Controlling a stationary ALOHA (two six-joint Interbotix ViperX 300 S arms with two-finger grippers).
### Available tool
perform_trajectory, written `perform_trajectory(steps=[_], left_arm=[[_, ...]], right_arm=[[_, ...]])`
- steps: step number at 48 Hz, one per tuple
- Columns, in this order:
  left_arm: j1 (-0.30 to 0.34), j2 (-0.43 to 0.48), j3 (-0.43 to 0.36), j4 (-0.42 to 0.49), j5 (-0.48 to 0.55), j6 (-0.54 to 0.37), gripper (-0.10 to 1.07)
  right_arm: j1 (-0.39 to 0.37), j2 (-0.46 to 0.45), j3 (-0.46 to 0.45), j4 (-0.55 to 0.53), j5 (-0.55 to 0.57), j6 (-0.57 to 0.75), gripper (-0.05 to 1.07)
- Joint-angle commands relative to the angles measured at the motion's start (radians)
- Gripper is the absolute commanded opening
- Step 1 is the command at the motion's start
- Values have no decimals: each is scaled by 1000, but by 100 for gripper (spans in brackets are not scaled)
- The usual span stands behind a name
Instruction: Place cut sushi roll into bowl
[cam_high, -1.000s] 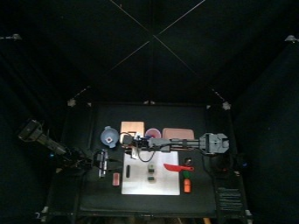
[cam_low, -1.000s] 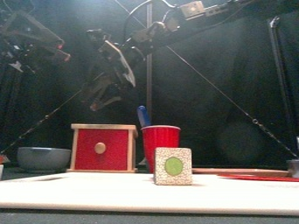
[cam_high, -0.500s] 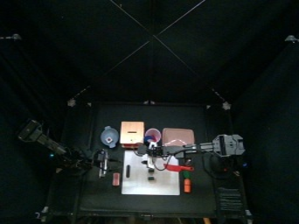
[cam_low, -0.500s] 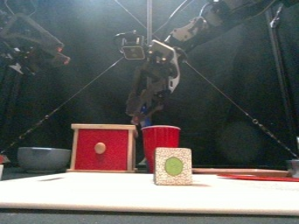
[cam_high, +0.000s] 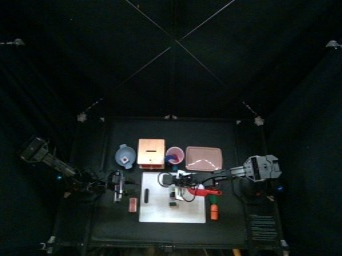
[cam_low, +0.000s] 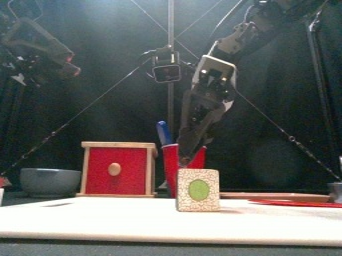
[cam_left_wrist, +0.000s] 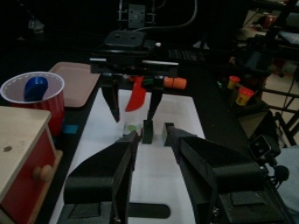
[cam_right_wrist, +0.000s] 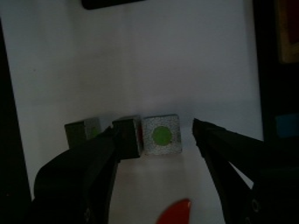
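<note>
Sushi pieces upright on white mat, apparently three, grey-blue bowl apart

Right gripper hangs above white mat; sushi pieces lie between its jaws, knife behind it, cup and box beyond.

A robotics lab test pen, not a home or kitchen.

I work at a small black desk shut in on most sides by black curtains, with thin rigging lines crossing overhead to the pen's corners. Looking from my left wrist past the curtains, I see a cluttered room of cables and equipment. A white mat and toy-like props, such as a red cup and a red box, are laid out like a staged trial.
</note>
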Motion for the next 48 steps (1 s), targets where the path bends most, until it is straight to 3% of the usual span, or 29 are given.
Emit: perform_trajectory(steps=[1, 22, 48], left_arm=[[3, 0, -9, -5, 3, 0, 76], [8, 0, -5, -21, -3, 0, 76], [12, 0, 3, -40, -3, 0, 76]], right_arm=[[-6, -35, -3, 2, -6, -2, 94], [-54, -6, 8, -2, -9, -3, 95], [-28, 17, 11, 15, -11, -2, 102]])
